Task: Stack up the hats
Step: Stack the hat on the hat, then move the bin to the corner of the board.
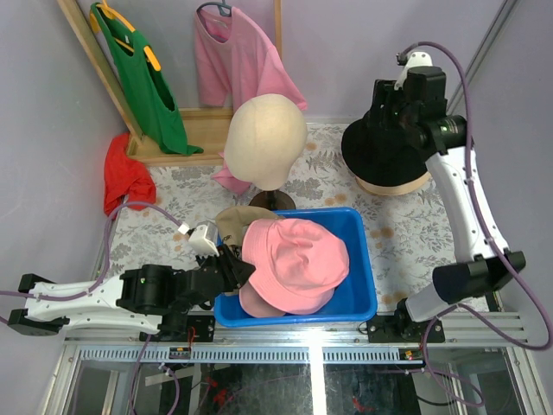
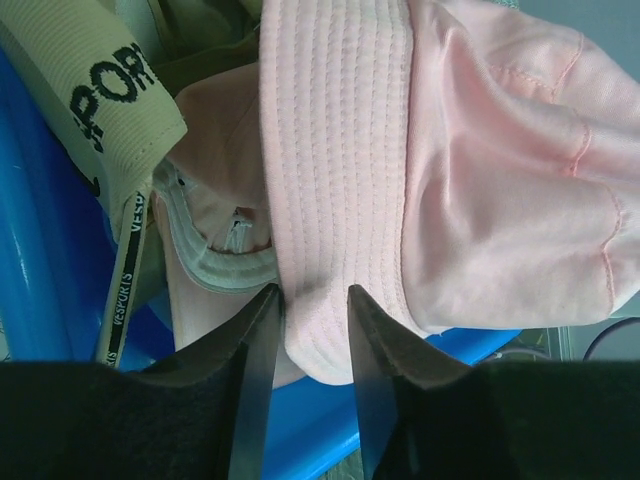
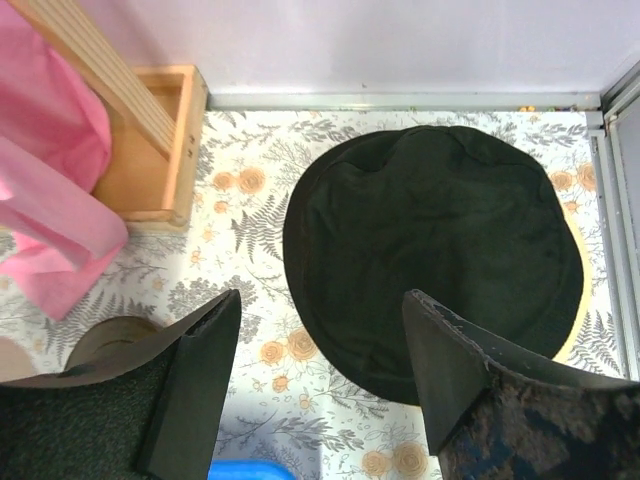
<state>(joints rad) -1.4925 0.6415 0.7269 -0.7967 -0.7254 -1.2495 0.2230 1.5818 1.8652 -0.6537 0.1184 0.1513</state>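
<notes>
The left gripper (image 2: 308, 292) was seen with jaws narrowly parted astride the brim of the pink bucket hat (image 2: 480, 180); whether the brim was pinched could not be told. That hat was piled over the pink cap (image 1: 257, 300) and tan cap (image 2: 90, 80) in the blue bin (image 1: 363, 294). The right gripper (image 3: 320, 300) was spread wide and empty above the dark green bucket hat (image 3: 430, 250).

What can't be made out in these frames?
- Top view: pink cap mostly buried under the pink bucket hat.
- Top view: right gripper fingers hidden by its own wrist.
- Top and right wrist: whatever sits under the dark hat; only a tan rim shows.
- Left wrist: whether the left gripper pinches the brim; fabric fills the gap.
</notes>
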